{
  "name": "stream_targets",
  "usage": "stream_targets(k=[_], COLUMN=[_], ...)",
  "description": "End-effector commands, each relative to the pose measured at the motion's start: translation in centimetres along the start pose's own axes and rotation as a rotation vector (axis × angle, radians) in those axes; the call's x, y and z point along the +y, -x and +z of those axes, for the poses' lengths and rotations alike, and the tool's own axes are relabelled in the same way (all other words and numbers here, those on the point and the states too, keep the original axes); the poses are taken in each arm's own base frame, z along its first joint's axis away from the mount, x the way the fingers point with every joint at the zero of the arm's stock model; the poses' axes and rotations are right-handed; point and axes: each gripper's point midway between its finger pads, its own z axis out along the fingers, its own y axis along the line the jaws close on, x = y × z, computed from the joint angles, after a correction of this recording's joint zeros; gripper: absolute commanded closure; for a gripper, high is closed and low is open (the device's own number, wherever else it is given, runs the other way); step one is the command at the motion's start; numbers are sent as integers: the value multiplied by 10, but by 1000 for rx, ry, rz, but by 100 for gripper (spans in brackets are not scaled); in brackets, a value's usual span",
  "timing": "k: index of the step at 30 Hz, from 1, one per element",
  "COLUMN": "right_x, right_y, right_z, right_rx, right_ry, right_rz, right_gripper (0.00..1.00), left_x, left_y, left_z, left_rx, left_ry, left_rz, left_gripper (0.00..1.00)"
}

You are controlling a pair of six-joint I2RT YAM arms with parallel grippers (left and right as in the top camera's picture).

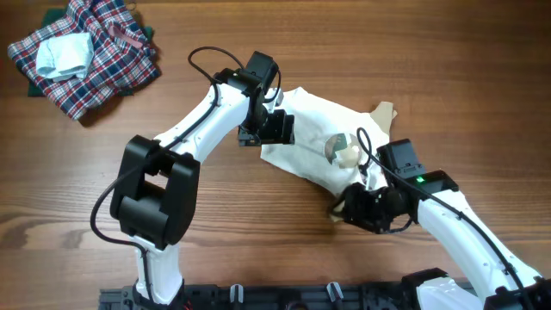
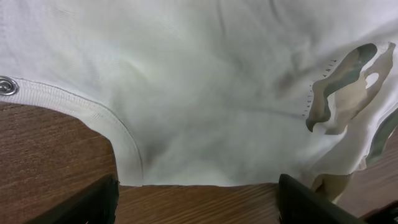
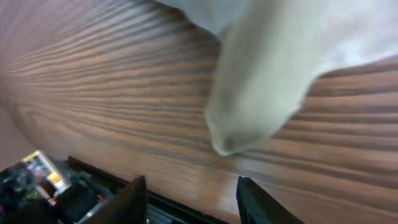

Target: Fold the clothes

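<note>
Left gripper [image 2: 198,186]: fingers spread wide with nothing between them, low over the wood and facing the garment's near edge.
Right gripper [image 3: 189,190]: fingers apart and empty. A tan sleeve-like tube [image 3: 261,93] lies just ahead of them, not pinched. This view is blurred.
Garment [image 1: 314,120]: small white piece lying rumpled mid-table between the two arms. In the overhead view it runs from upper left down to lower right. No fold is made in it yet.
Ribbed hem [image 2: 93,115]: curves down to the straight edge in front of the left fingers, with a metal snap [image 2: 7,86] at its far left end.
Print [image 2: 342,93]: green-tan camouflage patch, off to the right of the left gripper's line. Overhead it sits between the two grippers.
Tan flap [image 1: 383,114]: pokes out at the garment's far right corner.
Table [image 1: 258,232]: wood-grain top under everything.
Off-task: plaid cloth heap [image 1: 103,60] with a pale folded piece [image 1: 65,53] on it, in the far left corner, well apart from the work.
Step, as judged: the opening grasp for a first fold. Each arm is at one end of the cloth and neither is holding it.
Next move, as judged: the right gripper must dip and nudge forward so that one finger slides under the edge, then close on the cloth, lift it and carry it towards the middle. The cloth is thin and flat on the wood, so a gripper could close on nothing or drag the piece.
</note>
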Motion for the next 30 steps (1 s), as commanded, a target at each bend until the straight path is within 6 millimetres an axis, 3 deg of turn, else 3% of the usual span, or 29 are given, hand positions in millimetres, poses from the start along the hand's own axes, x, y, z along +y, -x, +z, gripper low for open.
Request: stream_targets(k=[1, 5, 13, 20, 23, 30], right_x=[-14, -15, -58, -31, -47, -83], right_y=[10, 11, 47, 89, 98, 97], right_z=[-6, -6, -23, -29, -30, -7], right_rx=[-62, -67, -286, -454, -490, -404], right_ry=[-97, -104, -362, -264, -353, -497], right_rz=[-1, -27, 66, -7, 12, 62], right_gripper=[53, 57, 65, 93, 96, 96], left_x=[-7, -7, -7, -7, -7, -7], left_y=[4, 4, 4, 4, 4, 4], left_z=[-10, -10, -10, -10, -10, -10], left_rx=[-28, -29, -28, -27, -28, -27], left_ry=[-8, -8, -8, -8, -8, -8], left_rz=[37, 37, 37, 37, 37, 37], left_gripper=[18, 18, 18, 18, 18, 18])
